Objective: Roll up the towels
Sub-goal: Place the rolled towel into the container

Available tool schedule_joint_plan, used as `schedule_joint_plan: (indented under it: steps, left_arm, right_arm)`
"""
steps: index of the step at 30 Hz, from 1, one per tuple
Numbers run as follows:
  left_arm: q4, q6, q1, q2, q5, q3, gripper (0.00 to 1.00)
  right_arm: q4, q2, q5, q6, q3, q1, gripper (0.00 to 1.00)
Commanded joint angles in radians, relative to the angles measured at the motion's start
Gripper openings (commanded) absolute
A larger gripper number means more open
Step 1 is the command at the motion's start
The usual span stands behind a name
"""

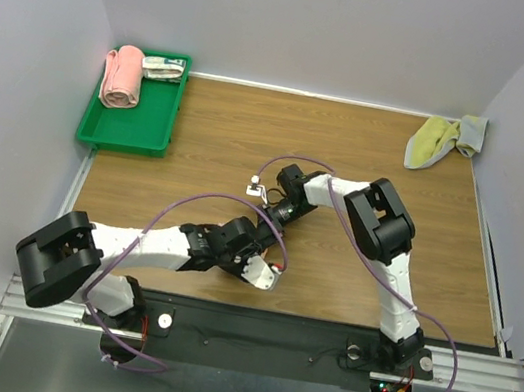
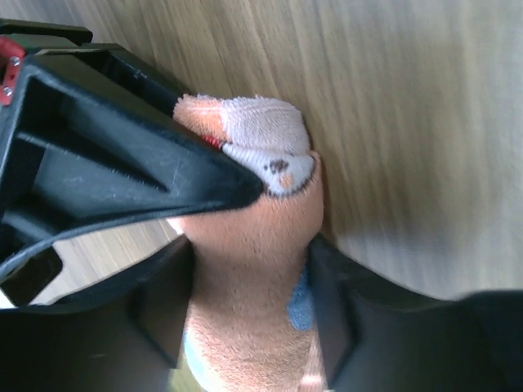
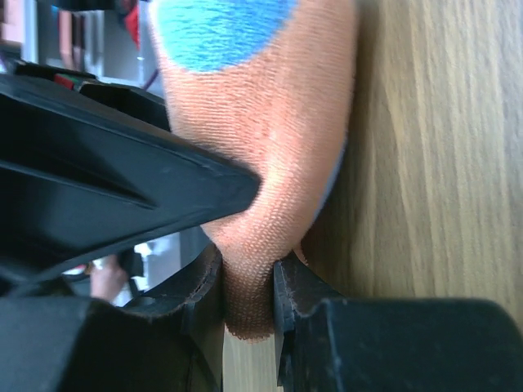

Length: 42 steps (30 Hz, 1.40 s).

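Note:
An orange towel with blue and white patches is held low over the wooden table between both grippers. My left gripper is closing on its rolled body. My right gripper is shut on a thin fold of the same towel. In the top view the two grippers meet near the table's middle, the left below the right, and they hide the towel. A pink rolled towel and a white and green one lie in the green tray.
The green tray stands at the far left corner. A yellow towel and a grey one lie bunched at the far right corner. The walls stand close on three sides.

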Motion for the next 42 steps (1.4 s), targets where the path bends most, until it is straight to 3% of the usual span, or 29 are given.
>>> schedule_joint_plan:
  steps: [1,2,3,6,9,10,11,12,13,15,16,17,24,28,35,38,42]
  left_arm:
    - [0.083,0.018,-0.004,0.069,-0.048,-0.034,0.57]
    - [0.085,0.017,-0.004,0.073,-0.047,-0.034,0.54]
    - [0.088,0.012,-0.004,0.078,-0.045,-0.036,0.44]
    - [0.071,-0.009,-0.004,0.086,-0.036,-0.034,0.27]
    - [0.034,-0.028,-0.004,0.069,-0.025,-0.054,0.17]
    - [0.022,-0.036,-0.004,0.060,-0.022,-0.058,0.13]
    - [0.004,-0.066,-0.001,0.035,-0.024,-0.063,0.02]
    - [-0.015,-0.066,0.010,0.020,-0.018,-0.063,0.00]
    - [-0.038,-0.091,0.022,0.004,0.005,-0.051,0.00]
    - [-0.102,-0.106,0.073,-0.046,0.061,-0.028,0.00]
    - [-0.118,-0.109,0.091,-0.063,0.070,-0.022,0.00]
    - [-0.140,-0.105,0.137,-0.103,0.078,-0.010,0.00]
    - [-0.214,0.075,0.393,-0.232,0.168,0.116,0.00]
    - [-0.205,0.220,0.669,-0.180,0.297,0.306,0.00]
    - [-0.121,0.349,1.044,0.156,0.538,0.742,0.00]
    - [-0.082,0.418,1.101,0.303,0.591,0.891,0.00]
    - [0.021,0.403,1.171,0.476,0.666,1.082,0.00]
  right_arm:
    - [-0.085,0.078,0.059,-0.086,0.011,0.012,0.01]
    - [-0.093,0.081,0.056,-0.089,0.012,0.012,0.01]
    - [-0.096,0.082,0.049,-0.094,0.014,0.013,0.01]
    - [-0.114,0.069,0.040,-0.106,0.017,0.010,0.01]
    - [-0.130,0.038,0.045,-0.114,0.020,0.007,0.01]
    - [-0.136,0.029,0.051,-0.115,0.023,0.007,0.04]
    - [-0.145,0.012,0.071,-0.114,0.024,-0.002,0.09]
    - [-0.151,0.012,0.080,-0.114,0.023,-0.002,0.15]
    - [-0.154,-0.006,0.088,-0.112,0.021,-0.023,0.35]
    - [-0.168,-0.039,0.111,-0.111,0.021,-0.077,0.62]
    - [-0.171,-0.052,0.120,-0.109,0.023,-0.100,0.93]
    - [-0.179,-0.065,0.137,-0.105,0.029,-0.146,1.00]
    - [-0.252,-0.177,0.149,-0.101,0.092,-0.315,1.00]
    - [-0.288,-0.218,0.158,-0.120,0.092,-0.364,1.00]
    - [-0.297,-0.261,0.161,-0.135,0.029,-0.376,1.00]
    - [-0.297,-0.267,0.163,-0.140,0.012,-0.375,1.00]
    - [-0.294,-0.257,0.164,-0.141,-0.006,-0.378,1.00]
